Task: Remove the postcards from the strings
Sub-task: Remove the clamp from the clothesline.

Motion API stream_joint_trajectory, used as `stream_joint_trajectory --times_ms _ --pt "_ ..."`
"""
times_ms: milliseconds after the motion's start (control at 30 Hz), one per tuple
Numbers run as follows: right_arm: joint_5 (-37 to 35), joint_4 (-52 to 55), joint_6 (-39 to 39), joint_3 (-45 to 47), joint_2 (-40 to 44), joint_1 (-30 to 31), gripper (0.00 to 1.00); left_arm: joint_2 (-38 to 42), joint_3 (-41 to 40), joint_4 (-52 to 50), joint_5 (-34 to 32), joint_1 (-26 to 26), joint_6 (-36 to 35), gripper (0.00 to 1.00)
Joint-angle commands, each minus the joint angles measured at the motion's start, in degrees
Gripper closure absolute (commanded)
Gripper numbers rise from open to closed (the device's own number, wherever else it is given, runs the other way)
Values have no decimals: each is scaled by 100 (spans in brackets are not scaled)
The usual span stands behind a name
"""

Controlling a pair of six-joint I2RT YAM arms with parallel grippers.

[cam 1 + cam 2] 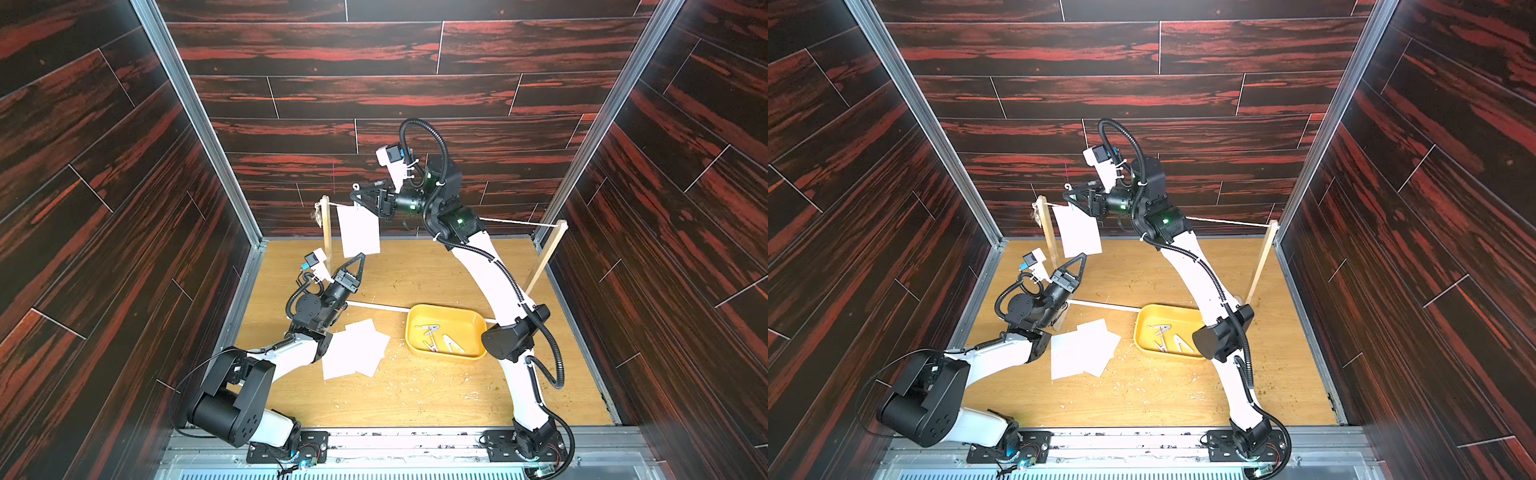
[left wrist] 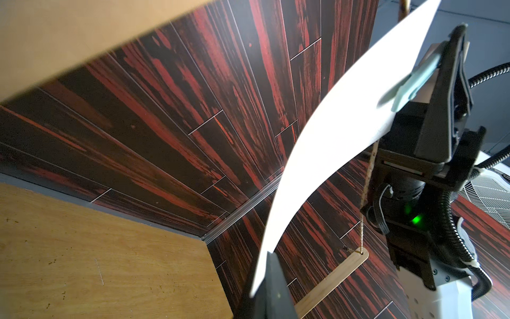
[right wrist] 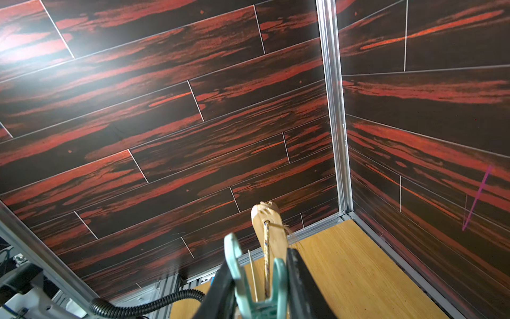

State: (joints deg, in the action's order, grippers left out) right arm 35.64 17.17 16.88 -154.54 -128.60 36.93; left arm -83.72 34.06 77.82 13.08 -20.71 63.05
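One white postcard (image 1: 358, 230) hangs from the string (image 1: 515, 223) beside the left wooden upright (image 1: 327, 237). My left gripper (image 1: 361, 256) is shut on its lower corner, and the card (image 2: 331, 132) curves up from my fingers (image 2: 273, 287). At the card's top my right gripper (image 1: 355, 197) is closing on a pale green clothespin (image 3: 256, 279). The pin's prongs are spread around the string (image 3: 266, 259) and the card's thin edge. Other postcards (image 1: 353, 349) lie in a loose pile on the table. In both top views the right arm hides the middle of the string (image 1: 1229, 221).
A yellow tray (image 1: 415, 332) with several clothespins sits on the wooden table right of the card pile. The right upright (image 1: 546, 257) stands near the right wall, and a white base rod (image 1: 378, 306) runs along the table. Dark panel walls enclose three sides.
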Motion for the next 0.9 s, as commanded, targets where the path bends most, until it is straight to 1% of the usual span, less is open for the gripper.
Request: stream_joint_trajectory --times_ms 0,100,367,500,567,867 --pt "-64 38 -54 38 -188 4 70 84 -25 198 46 -10 61 100" --pt "-160 52 -100 60 -142 7 74 73 -55 216 54 -6 69 100" --pt "-439 6 -211 64 72 7 74 109 -209 225 74 -5 75 100" --pt "-619 -8 -288 154 257 7 75 178 -273 110 187 -6 56 100" --pt "-702 -73 -317 265 387 0 76 225 -282 14 276 -11 21 100" --pt "-1027 -411 -446 920 1019 -7 76 547 -581 -345 388 -11 -73 100"
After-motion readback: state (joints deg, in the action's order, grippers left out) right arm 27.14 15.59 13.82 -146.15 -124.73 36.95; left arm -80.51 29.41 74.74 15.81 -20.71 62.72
